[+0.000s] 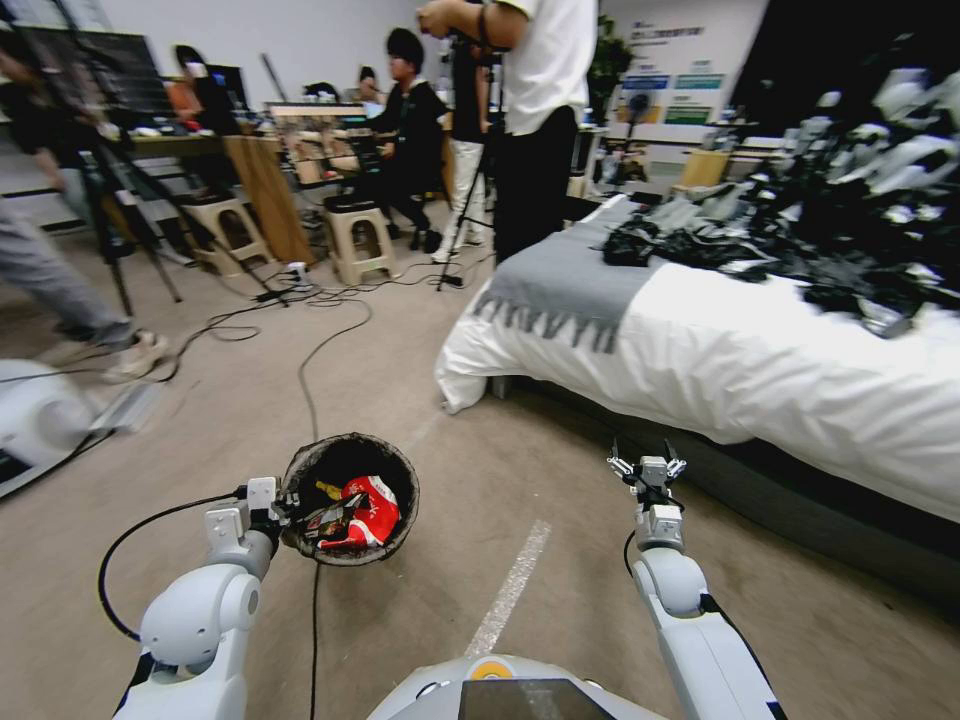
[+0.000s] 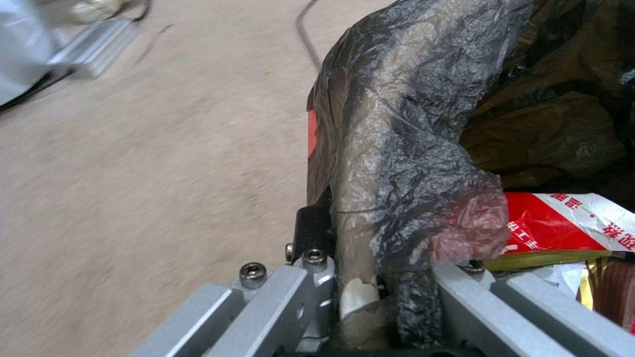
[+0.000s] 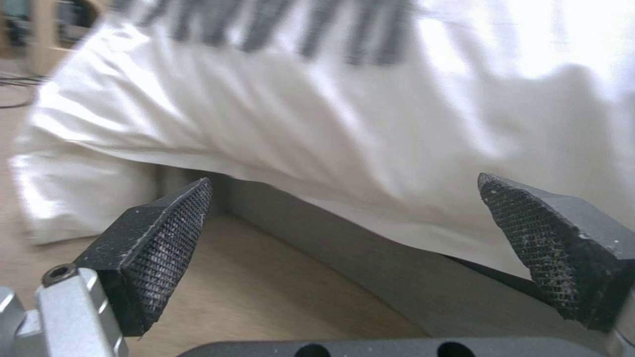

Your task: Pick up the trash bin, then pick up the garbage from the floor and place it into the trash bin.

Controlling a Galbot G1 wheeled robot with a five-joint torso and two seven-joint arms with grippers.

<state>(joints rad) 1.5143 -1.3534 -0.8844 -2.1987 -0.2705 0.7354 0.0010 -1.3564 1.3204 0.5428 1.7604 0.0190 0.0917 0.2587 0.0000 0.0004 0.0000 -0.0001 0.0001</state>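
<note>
Two end effectors: left end effector (image 1: 283,510) pinching the trash bin (image 1: 350,497) rim to carry it, wrappers (image 1: 362,512) inside; right end effector (image 1: 647,467) spread, empty, beside the bed.

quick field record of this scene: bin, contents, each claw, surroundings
bin: small round white bin with crinkled black bag liner, held above the floor
contents: red-and-white snack wrapper, gold foil piece
left claw: shut on the bin's rim
right claw: open, holding nothing, near the bed
surroundings: white-sheeted bed with grey blanket, black cable on floor
</note>
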